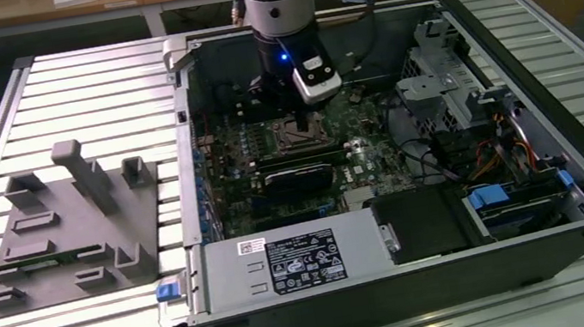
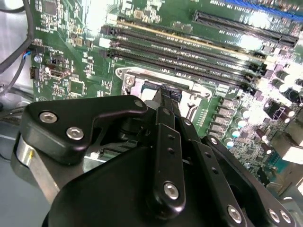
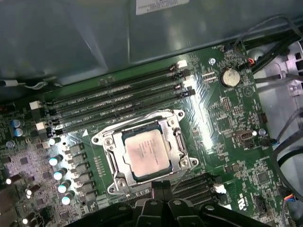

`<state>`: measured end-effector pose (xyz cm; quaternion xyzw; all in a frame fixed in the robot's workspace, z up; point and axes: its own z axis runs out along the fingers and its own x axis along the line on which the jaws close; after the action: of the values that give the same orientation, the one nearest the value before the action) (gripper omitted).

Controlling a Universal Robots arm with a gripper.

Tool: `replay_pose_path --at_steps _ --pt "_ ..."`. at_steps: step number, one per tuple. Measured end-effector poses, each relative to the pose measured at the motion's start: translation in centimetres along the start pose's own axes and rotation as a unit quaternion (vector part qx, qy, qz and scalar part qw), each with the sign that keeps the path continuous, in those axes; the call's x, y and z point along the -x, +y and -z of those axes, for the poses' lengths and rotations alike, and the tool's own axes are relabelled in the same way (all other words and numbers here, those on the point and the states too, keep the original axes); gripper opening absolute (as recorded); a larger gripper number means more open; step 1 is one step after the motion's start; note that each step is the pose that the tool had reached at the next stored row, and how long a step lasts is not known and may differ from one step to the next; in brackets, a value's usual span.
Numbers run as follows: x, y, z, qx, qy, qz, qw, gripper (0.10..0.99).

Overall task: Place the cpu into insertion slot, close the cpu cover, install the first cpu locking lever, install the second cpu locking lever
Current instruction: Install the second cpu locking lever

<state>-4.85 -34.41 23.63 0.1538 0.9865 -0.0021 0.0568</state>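
Above cpu (image 3: 146, 153), jaws together, empty

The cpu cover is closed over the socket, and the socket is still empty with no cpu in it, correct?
Not quite. The cpu cover is closed, but the first wrist view shows the cpu already sitting in the insertion slot, its grey face visible through the cover's window.

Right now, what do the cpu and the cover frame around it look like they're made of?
The cpu looks like dull grey metal: matte face, soft glare, no sharp reflection. The cpu cover looks like thin bright sheet metal, probably steel: shiny silvery edges catching light.
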Motion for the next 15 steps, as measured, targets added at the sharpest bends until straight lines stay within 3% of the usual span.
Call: replay_pose_path --at_steps 8,15 --pt "0.39 -1.27 -0.11 0.0000 0.0000 0.001 1.0000 0.106" --pt "0.11 -1.65 -0.41 0.0025 0.0005 0.022 0.9997 0.106"
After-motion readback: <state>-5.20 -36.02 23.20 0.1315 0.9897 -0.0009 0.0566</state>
